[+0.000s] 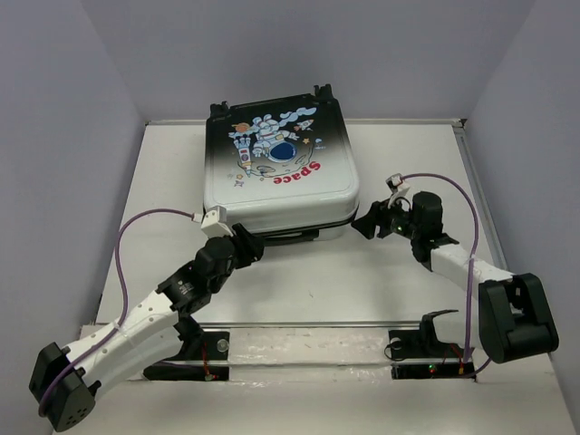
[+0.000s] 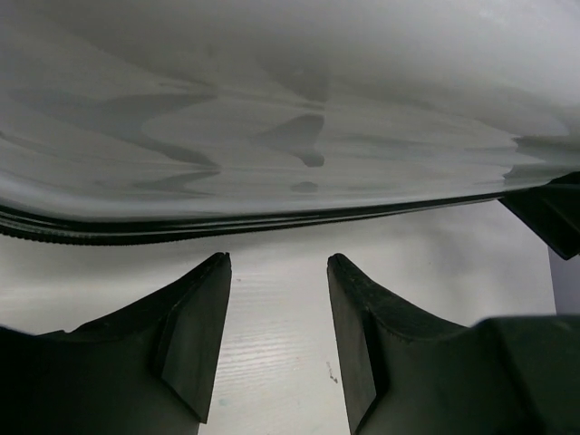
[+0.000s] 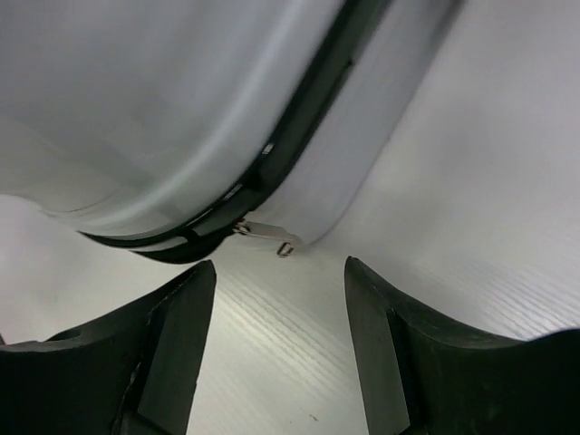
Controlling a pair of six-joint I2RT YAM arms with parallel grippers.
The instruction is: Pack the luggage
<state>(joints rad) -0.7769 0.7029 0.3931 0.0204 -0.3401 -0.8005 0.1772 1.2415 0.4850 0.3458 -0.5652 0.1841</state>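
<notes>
The luggage (image 1: 276, 172) lies flat with its lid down at the back middle of the table, astronaut and red "Space" print facing up. A dark gap shows along its near edge. My left gripper (image 1: 255, 245) sits just in front of that near edge, open, with only bare table between its fingers. Its wrist view shows the pale shell (image 2: 272, 109) and the black zipper seam (image 2: 227, 227) above the fingertips. At the suitcase's near right corner my right gripper (image 1: 365, 224) is open and holds nothing. A silver zipper pull (image 3: 267, 236) hangs from the seam just beyond its fingertips.
The white table (image 1: 317, 281) is walled by grey panels on three sides. A metal rail (image 1: 308, 323) runs along the near edge between the two arm bases. Purple cables loop from both wrists.
</notes>
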